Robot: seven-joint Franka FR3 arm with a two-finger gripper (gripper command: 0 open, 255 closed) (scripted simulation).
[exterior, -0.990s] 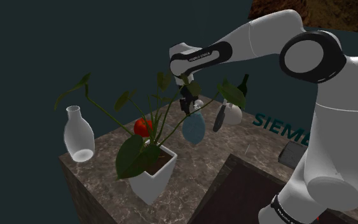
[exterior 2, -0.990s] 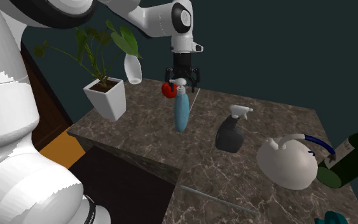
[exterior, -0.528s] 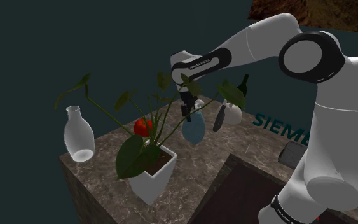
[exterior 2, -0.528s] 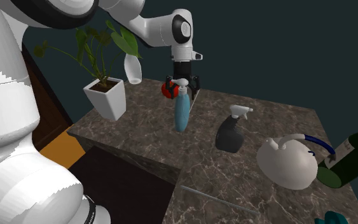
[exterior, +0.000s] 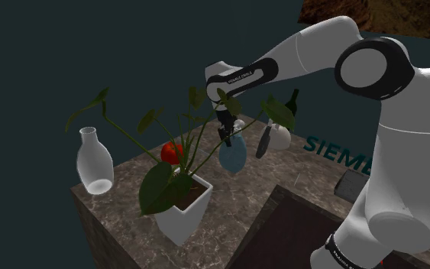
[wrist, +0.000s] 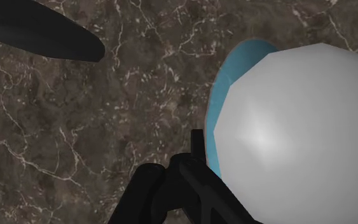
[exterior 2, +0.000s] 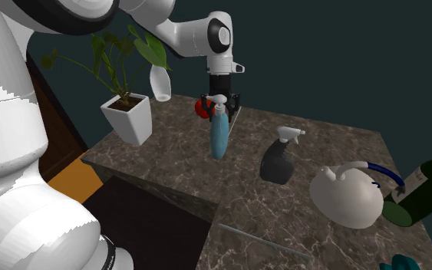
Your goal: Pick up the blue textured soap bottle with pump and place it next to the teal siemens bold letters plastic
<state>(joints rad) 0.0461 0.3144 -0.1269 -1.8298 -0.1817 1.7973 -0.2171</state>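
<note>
One arm (exterior: 389, 153): white with dark joints, it reaches from the shoulder view's lower right up and to the left over the counter.
Counter (exterior 2: 325, 142): dark brown stone with pale veins.
Soap bottle (exterior 2: 219, 136): blue, slim and upright on the counter. In the second exterior view it stands between the plant's pot and the spray bottle.
Pump (exterior 2: 219, 99): white, on top of the soap bottle.
Gripper (exterior 2: 219, 106): all black and pointing straight down, level with the pump.
Grip: the fingers are spread, one on each side of the pump. The second exterior view shows a gap on both sides, so nothing is pinched.
Wrist view: the pump's pale top sits close beside one black finger (wrist: 177, 191). A rim of the blue bottle shows under it, with the veined counter below.
Teal letters (exterior: 335, 150): they lie on the counter toward the shoulder view's right, well apart from the soap bottle. The arm hides their far end.
Plant (exterior: 181, 205): long-stemmed green leaves in a white square pot, near the counter's corner.
Spray bottle (exterior 2: 279, 157): dark with a pale trigger, near the soap bottle on the side toward the letters.
Kettle (exterior 2: 346, 195): white and round with a blue handle, past the spray bottle.
Green bottle (exterior 2: 425, 192): dark, just beside the kettle at the second exterior view's right edge.
Glass vase (exterior: 95, 162): clear, at the counter's corner on the shoulder view's left.
Red thing (exterior: 171, 152): small and round, behind the plant's leaves.
</note>
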